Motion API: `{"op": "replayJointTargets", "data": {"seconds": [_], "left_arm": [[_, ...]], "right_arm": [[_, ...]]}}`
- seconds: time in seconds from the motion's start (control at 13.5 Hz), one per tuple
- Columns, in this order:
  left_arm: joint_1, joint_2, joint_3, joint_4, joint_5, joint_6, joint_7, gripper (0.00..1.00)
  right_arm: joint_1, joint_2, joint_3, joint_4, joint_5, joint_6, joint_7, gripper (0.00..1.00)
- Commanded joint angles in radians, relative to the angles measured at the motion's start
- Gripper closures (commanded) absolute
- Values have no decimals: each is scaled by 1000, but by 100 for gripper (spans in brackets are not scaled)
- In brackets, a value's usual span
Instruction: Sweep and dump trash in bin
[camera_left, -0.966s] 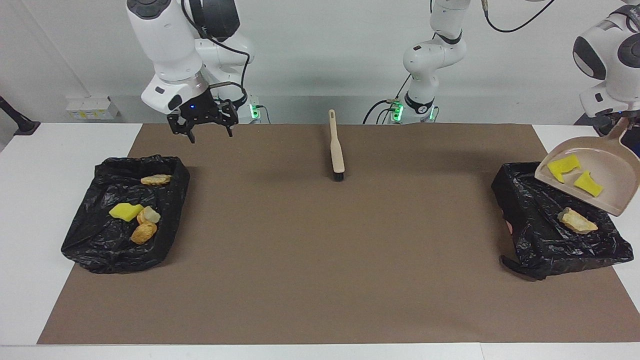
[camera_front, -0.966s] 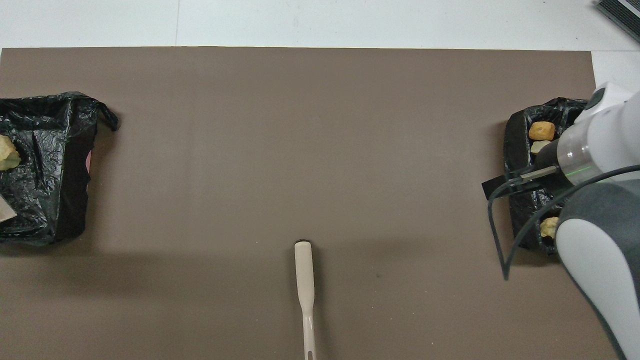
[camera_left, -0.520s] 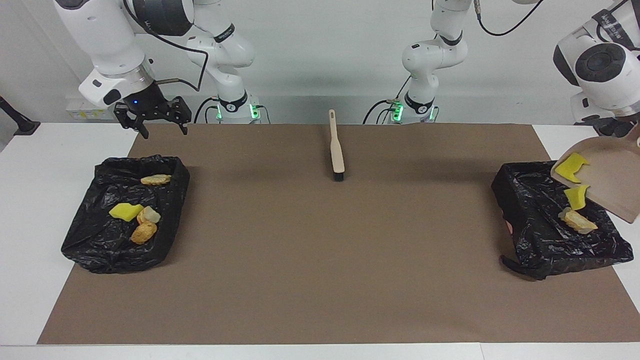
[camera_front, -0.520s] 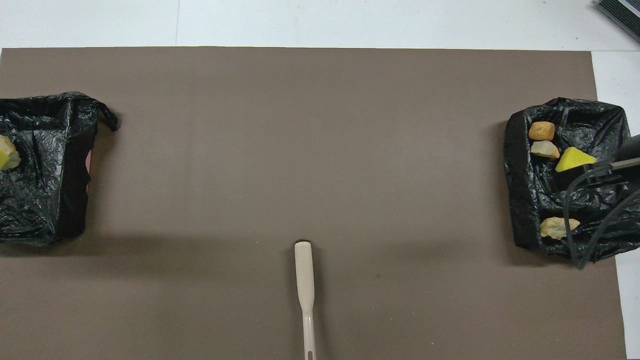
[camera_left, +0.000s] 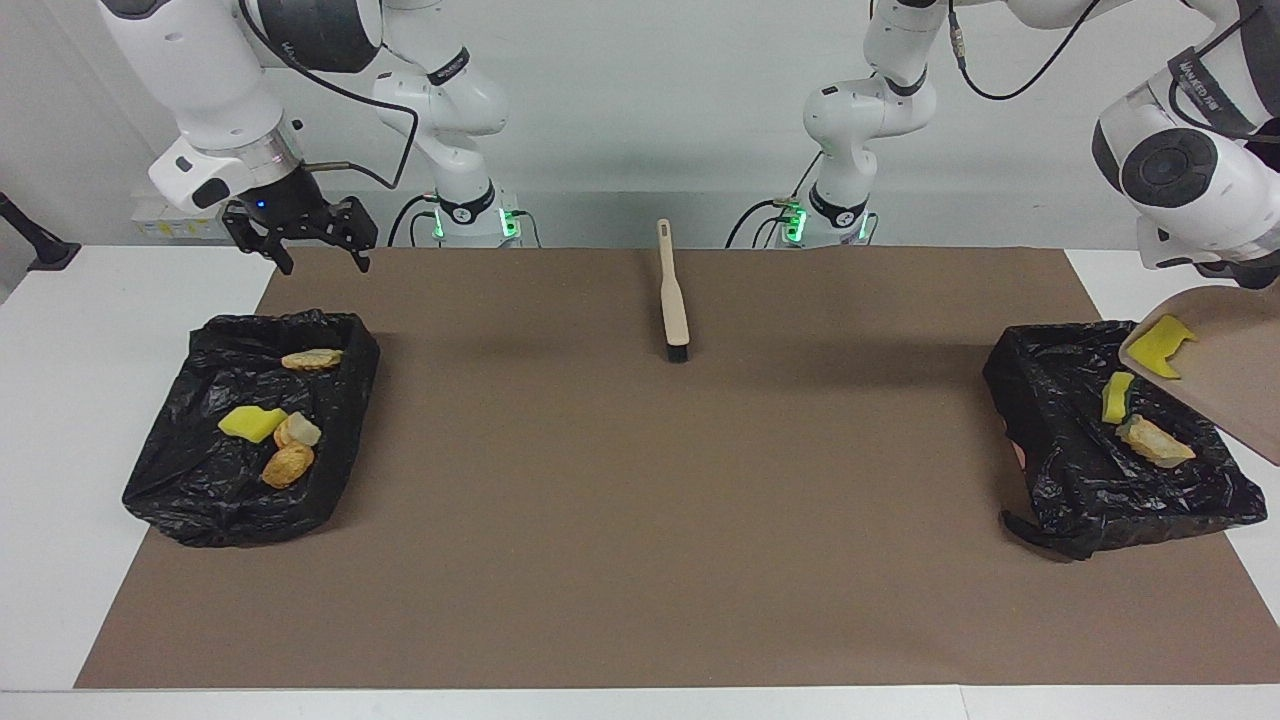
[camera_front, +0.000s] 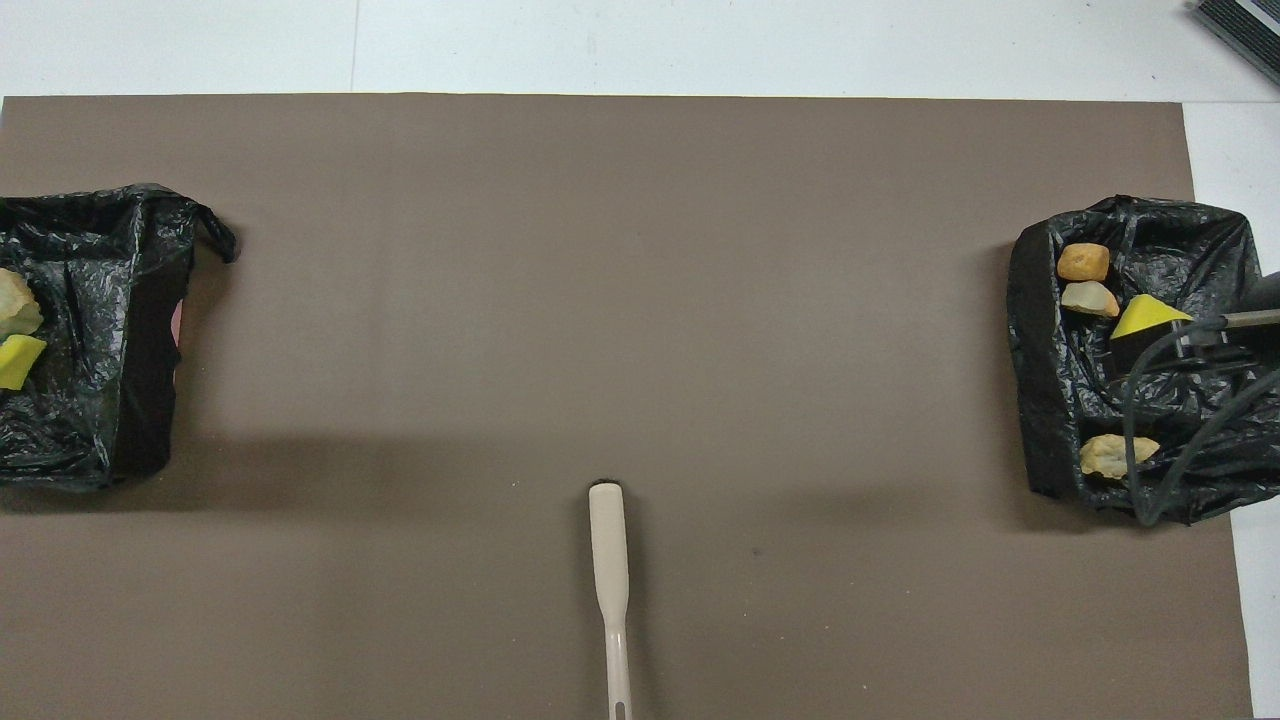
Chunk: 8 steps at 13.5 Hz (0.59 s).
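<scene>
Trash: one yellow chunk (camera_left: 1160, 345) lies on the tilted dustpan (camera_left: 1225, 375) above the bin (camera_left: 1050, 440) at the left arm's end; another yellow chunk (camera_left: 1115, 396) lies inside beside a tan piece (camera_left: 1155, 441), having slid off a second ago. Left gripper, out of view, is closed on the dustpan's handle. Second bin (camera_left: 180, 480) holds four scraps. Right gripper (camera_left: 300, 228), fingers spread and empty, has drifted toward its table end. Brush (camera_left: 673, 295) lies unmoved mid-mat.
</scene>
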Motion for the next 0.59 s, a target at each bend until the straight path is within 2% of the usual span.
{"op": "replayJointTargets", "data": {"seconds": [0.0,0.15,0.22,0.37,0.52], "left_arm": [[-55,18,10,17,81,-64,-17,100],[-80,41,12,27,83,-86,-12,100],[-85,64,12,49,86,-160,-6,100],[-98,65,4,81,55,-270,-3,100],[-114,61,6,105,32,-293,39,100]], "right_arm": [[-13,-5,14,5,2,-15,12,0],[-11,-3,14,5,2,-9,15,0],[-11,-3,14,5,2,-9,15,0],[-11,-3,14,5,2,-7,15,0],[-11,-3,14,5,2,-9,15,0]]}}
